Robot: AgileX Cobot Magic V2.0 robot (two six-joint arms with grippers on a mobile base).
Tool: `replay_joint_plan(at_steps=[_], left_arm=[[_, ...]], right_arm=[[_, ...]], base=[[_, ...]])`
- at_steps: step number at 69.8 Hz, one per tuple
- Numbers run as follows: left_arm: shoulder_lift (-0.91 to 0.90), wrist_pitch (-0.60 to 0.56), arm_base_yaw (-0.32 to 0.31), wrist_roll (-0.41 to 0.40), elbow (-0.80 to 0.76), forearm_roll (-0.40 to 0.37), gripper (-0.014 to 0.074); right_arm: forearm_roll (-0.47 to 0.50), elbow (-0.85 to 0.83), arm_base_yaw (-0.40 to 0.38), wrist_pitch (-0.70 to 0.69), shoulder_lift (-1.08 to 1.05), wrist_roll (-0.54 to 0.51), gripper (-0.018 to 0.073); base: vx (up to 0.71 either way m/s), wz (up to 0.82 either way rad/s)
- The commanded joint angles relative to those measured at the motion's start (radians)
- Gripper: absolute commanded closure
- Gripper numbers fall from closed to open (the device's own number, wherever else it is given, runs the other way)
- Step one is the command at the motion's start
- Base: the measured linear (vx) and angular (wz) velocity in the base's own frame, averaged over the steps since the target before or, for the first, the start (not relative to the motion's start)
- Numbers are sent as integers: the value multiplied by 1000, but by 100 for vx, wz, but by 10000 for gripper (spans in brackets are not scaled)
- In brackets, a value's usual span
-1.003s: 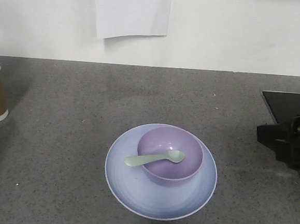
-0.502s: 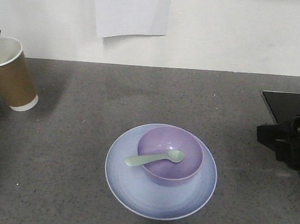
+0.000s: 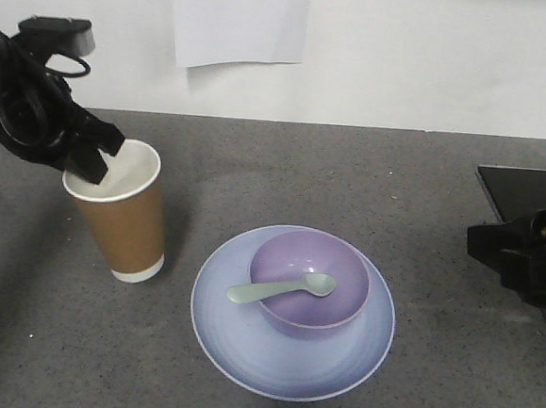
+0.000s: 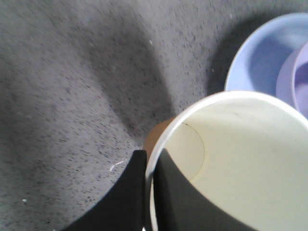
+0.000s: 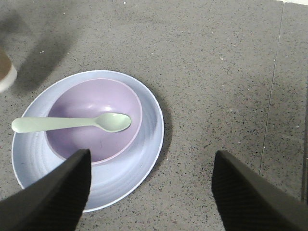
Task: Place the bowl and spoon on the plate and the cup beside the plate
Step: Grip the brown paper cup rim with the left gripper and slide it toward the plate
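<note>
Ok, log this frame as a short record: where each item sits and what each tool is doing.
bowl: on the plate
spoon: head inside bowl, handle over its rim
cup: upright, left of plate, apart from it
left tool: pinching the cup's rim, one finger inside
right tool: open, empty, above the counter near the plate

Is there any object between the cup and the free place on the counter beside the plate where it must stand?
Nothing visible. The left gripper grips the rim of the cup, which is upright just left of the plate. Only bare counter lies between them.
</note>
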Motion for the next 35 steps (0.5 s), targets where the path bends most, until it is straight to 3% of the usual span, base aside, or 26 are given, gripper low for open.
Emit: replay_joint_plan(at_steps=[1, 35], left_arm=[[-60, -84, -23, -3, 33, -20, 605], [-109, -279, -48, -3, 239, -51, 605]], right_arm=[[-2, -27, -3, -67, -8, 3, 53], [-1, -27, -3, -78, -8, 11, 53]], base=[[0, 0], [0, 0]])
